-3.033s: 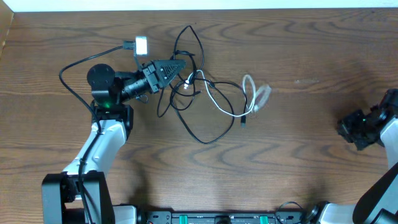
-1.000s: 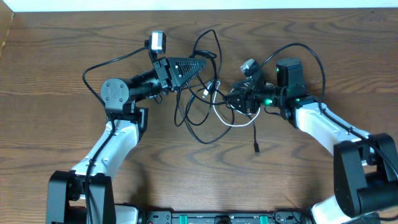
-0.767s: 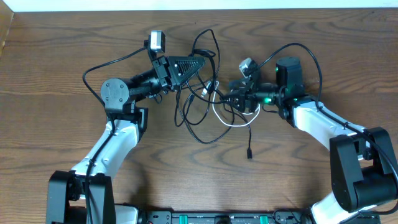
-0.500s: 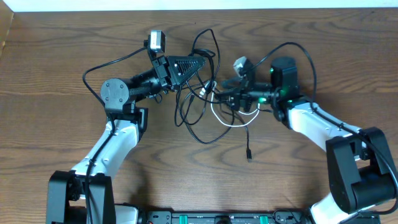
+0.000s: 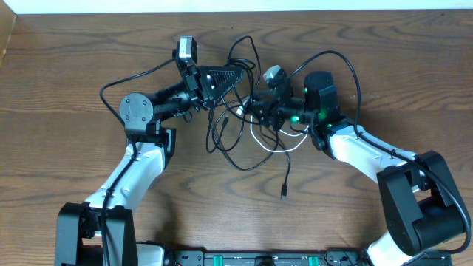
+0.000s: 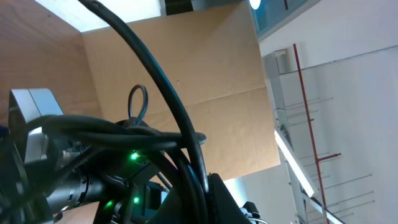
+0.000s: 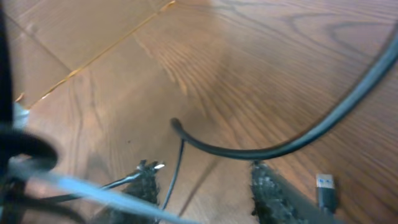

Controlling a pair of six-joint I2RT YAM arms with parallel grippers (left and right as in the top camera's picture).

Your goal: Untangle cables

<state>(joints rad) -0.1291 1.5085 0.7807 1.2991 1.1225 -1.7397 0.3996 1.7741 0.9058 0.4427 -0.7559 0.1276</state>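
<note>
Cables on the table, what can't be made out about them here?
Overhead: which cable passes over which in the tangle; the left gripper and right gripper cover its middle, and the strands are thin.
Left wrist: whether the jaws hold anything; black cords close to the lens fill the view.
Right wrist: which cable the plug belongs to; the bottom edge cuts it off, and everything is blurred.

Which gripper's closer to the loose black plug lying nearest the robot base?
Right. The right gripper is among the cables just beyond the black plug; the left gripper is farther back and left.
</note>
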